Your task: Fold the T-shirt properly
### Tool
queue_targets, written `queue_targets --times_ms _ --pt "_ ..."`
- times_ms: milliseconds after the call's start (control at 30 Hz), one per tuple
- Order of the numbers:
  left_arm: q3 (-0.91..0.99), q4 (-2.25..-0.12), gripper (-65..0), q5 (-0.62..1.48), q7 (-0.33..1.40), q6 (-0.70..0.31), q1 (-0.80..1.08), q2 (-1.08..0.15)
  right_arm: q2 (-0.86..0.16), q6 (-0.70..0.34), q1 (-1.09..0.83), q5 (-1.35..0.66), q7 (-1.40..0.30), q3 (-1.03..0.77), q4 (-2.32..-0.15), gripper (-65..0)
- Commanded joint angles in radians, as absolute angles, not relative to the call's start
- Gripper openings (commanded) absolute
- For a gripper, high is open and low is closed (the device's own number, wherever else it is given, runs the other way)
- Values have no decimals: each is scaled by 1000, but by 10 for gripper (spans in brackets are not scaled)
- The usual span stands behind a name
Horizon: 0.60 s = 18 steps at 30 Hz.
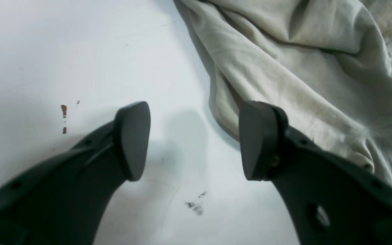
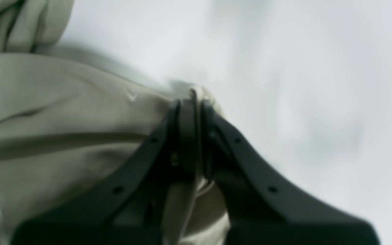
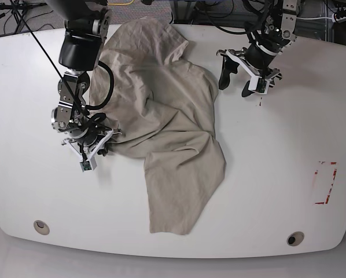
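Observation:
The beige T-shirt (image 3: 161,116) lies crumpled and wrinkled across the middle-left of the white table (image 3: 277,162), with one long part trailing toward the front edge. My right gripper (image 3: 105,139) is at the shirt's left edge. In the right wrist view this gripper (image 2: 191,102) is shut on a pinched fold of the T-shirt (image 2: 63,119). My left gripper (image 3: 234,87) hovers open just off the shirt's right edge at the back. In the left wrist view the left gripper (image 1: 196,141) holds nothing, and one of its fingers (image 1: 257,139) overlaps the hem of the T-shirt (image 1: 301,68).
A red rectangular marking (image 3: 325,184) is on the table at the right. Two round holes (image 3: 41,227) (image 3: 295,238) sit near the front edge. Cables and stands crowd the back edge. Small red-brown specks (image 1: 64,110) and a dark smudge (image 1: 194,206) mark the surface under the left gripper.

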<state>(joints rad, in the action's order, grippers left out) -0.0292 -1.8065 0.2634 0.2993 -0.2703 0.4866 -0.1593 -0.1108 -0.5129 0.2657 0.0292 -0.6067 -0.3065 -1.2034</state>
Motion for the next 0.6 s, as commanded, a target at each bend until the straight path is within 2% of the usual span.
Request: queue_targets --times_ms 0,333,567 --pt "-30 -1833 -268 278 283 -277 486 -165 -120 -512 291 22 -587 -308 -1222 -650" --pt "-38 -1834 -267 288 400 -280 449 -157 -120 -512 291 22 -588 -308 -1227 -650" --pt "-51 -1830 -265 398 479 -397 427 -157 -120 -512 291 22 -588 -308 -1227 -650"
